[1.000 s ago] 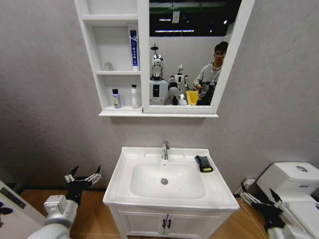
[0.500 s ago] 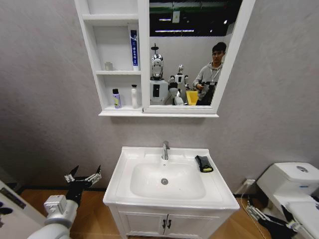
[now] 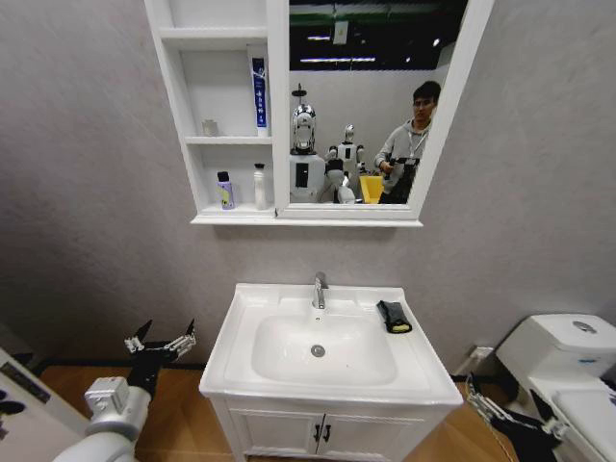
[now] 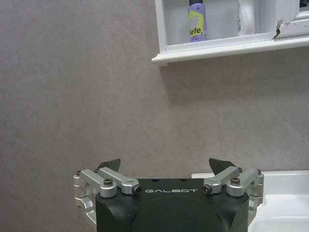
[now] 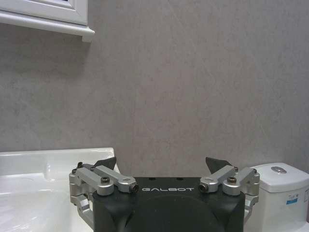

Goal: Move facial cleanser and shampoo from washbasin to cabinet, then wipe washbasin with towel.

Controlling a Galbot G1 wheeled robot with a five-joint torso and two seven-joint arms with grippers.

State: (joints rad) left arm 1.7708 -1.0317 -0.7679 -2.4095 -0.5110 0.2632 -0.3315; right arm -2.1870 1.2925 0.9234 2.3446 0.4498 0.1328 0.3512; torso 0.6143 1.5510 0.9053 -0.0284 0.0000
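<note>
The towel (image 3: 394, 317), black with a yellow-green edge, lies on the washbasin's (image 3: 289, 385) far right rim, well apart from my empty, wide-open left gripper (image 3: 160, 342) and right gripper (image 5: 161, 166).

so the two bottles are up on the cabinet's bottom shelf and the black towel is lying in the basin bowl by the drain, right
Not quite. The head view shows the towel on the flat rim of the washbasin, right of the tap, not in the bowl. The two bottles do stand on the bottom shelf of the cabinet.
</note>
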